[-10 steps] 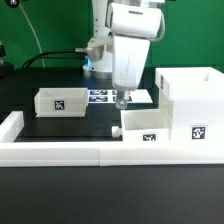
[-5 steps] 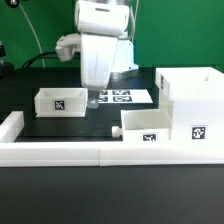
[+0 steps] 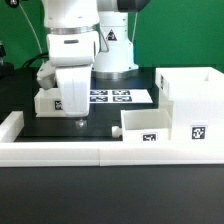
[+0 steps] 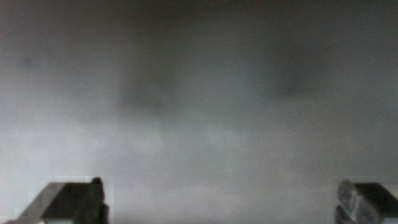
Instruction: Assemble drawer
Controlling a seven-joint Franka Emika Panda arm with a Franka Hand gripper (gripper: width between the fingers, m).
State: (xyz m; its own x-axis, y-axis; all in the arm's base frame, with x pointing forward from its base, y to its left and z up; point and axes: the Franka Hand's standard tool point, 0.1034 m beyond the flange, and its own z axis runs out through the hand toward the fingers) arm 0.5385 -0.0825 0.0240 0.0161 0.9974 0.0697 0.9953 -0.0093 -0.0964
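Observation:
The large white box casing [image 3: 190, 105] stands at the exterior view's right, a marker on its front. One small open-top tray [image 3: 145, 126] sits against its left side. The other small tray [image 3: 44, 102] stands at the exterior view's left, mostly hidden behind my arm. My gripper [image 3: 79, 119] hangs in front of that tray, its tips low over the black table. In the wrist view the scene is a grey blur. Only my two fingertips [image 4: 71, 202] show, far apart with nothing between them, so the gripper [image 4: 221, 205] is open.
The marker board [image 3: 122, 97] lies flat on the table behind the gripper. A low white border rail [image 3: 60, 151] runs along the front edge and up the exterior view's left side. The robot base stands at the back.
My arm has swept from above the marker board to the exterior view's left and come down in front of the left tray. The drawer parts have not moved.

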